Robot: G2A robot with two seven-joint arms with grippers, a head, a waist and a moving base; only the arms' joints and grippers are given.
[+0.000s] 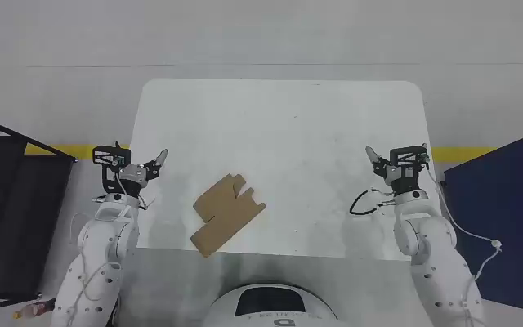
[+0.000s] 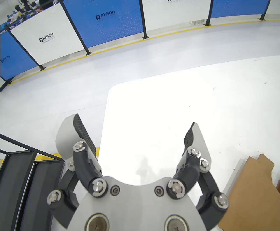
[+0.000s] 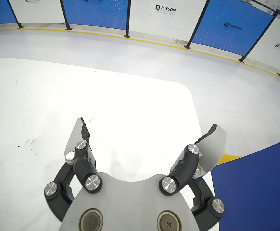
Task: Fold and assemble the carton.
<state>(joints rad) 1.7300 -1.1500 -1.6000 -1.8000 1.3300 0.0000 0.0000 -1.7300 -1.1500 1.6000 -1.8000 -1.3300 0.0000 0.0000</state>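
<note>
A flat, unfolded brown carton (image 1: pixel 227 212) lies on the white table (image 1: pixel 286 131) near its front edge, left of centre, with one end reaching over the edge. A corner of the carton (image 2: pixel 251 192) shows in the left wrist view. My left gripper (image 1: pixel 145 159) hovers at the table's left edge, open and empty (image 2: pixel 134 124), to the left of the carton. My right gripper (image 1: pixel 391 157) is at the table's right edge, far from the carton, open with nothing between its fingers (image 3: pixel 148 125).
A dark rack (image 2: pixel 24 179) stands off the table's left side and a blue panel (image 3: pixel 251 186) off its right side. A black cable (image 1: pixel 362 203) loops by the right arm. Blue and white barrier panels (image 3: pixel 166 13) ring the floor beyond.
</note>
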